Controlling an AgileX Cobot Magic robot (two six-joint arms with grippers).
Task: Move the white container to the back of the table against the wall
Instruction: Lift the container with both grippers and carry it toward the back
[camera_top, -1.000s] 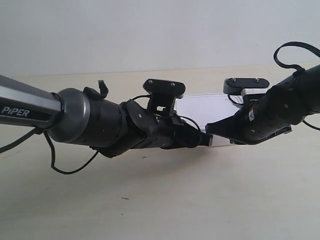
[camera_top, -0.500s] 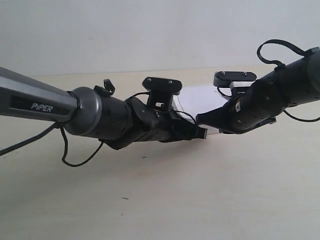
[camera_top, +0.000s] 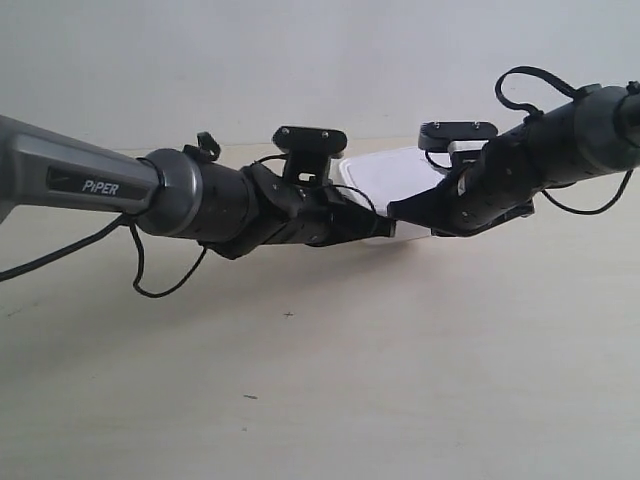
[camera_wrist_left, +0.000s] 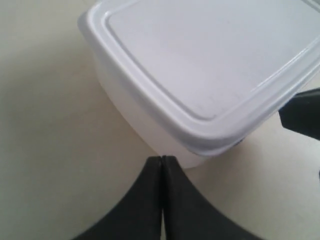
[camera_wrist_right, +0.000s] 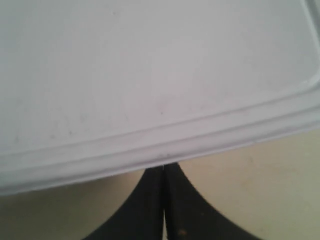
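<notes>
The white container (camera_top: 385, 172) lies on the table (camera_top: 400, 380) close to the wall (camera_top: 300, 60), mostly hidden behind both arms. The gripper (camera_top: 384, 229) of the arm at the exterior view's left and the gripper (camera_top: 396, 209) of the arm at the exterior view's right meet at its near side. In the left wrist view the left gripper (camera_wrist_left: 161, 159) is shut, its tip against the white container (camera_wrist_left: 200, 75) below a lid corner. In the right wrist view the right gripper (camera_wrist_right: 164, 166) is shut, its tip tucked under the lid rim of the container (camera_wrist_right: 150, 75).
The other arm's black gripper tip (camera_wrist_left: 301, 115) shows at the edge of the left wrist view, beside the container. Loose black cables (camera_top: 165, 285) hang from the arm at the exterior view's left. Tiny dark specks (camera_top: 288, 314) mark the tabletop.
Both arms have reached farther toward the wall, and the white container has slid back with them, away from the table's front. Both grippers stay shut against it.
</notes>
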